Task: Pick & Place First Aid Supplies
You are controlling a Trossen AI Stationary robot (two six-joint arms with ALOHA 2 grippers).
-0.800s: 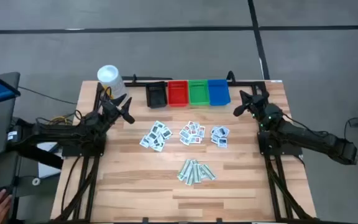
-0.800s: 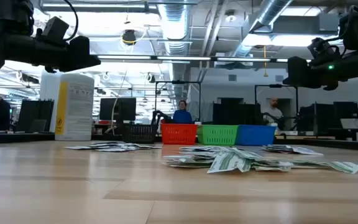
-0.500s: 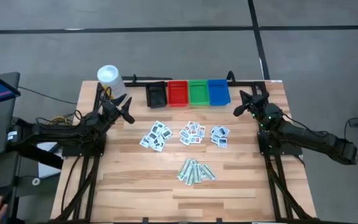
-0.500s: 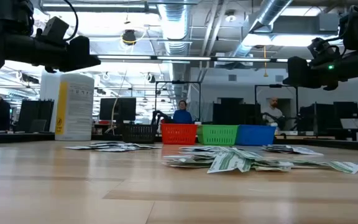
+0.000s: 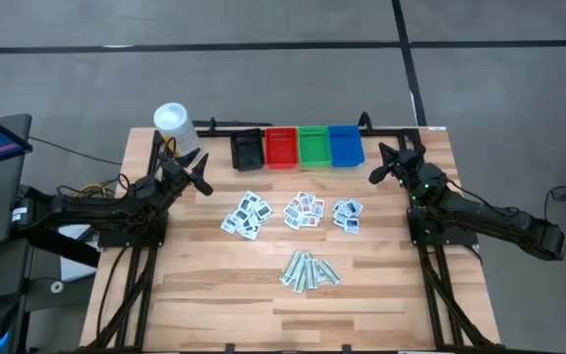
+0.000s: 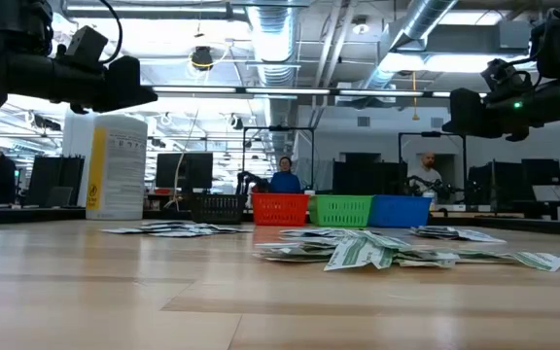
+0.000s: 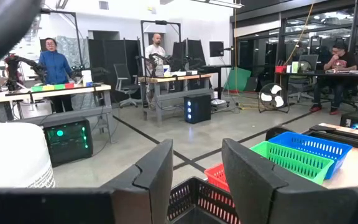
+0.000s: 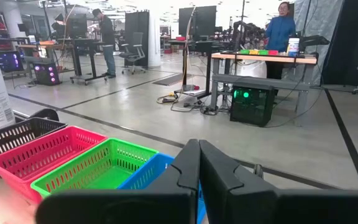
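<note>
The first aid supplies lie flat on the wooden table in loose piles: white packets with dark print (image 5: 247, 214), white ones with red print (image 5: 305, 210), white ones with blue print (image 5: 347, 214), and pale-green strips (image 5: 309, 271) nearer the front. My left gripper (image 5: 202, 178) hangs above the table's left side, open, fingers (image 7: 160, 180) apart with nothing between them. My right gripper (image 5: 377, 169) hangs above the right side, shut and empty, fingers (image 8: 194, 171) together.
Black (image 5: 248, 150), red (image 5: 281, 147), green (image 5: 314, 146) and blue (image 5: 346, 145) bins stand in a row along the table's far edge. A white canister with a yellow label (image 5: 172, 122) stands at the far left corner. People stand in the room beyond.
</note>
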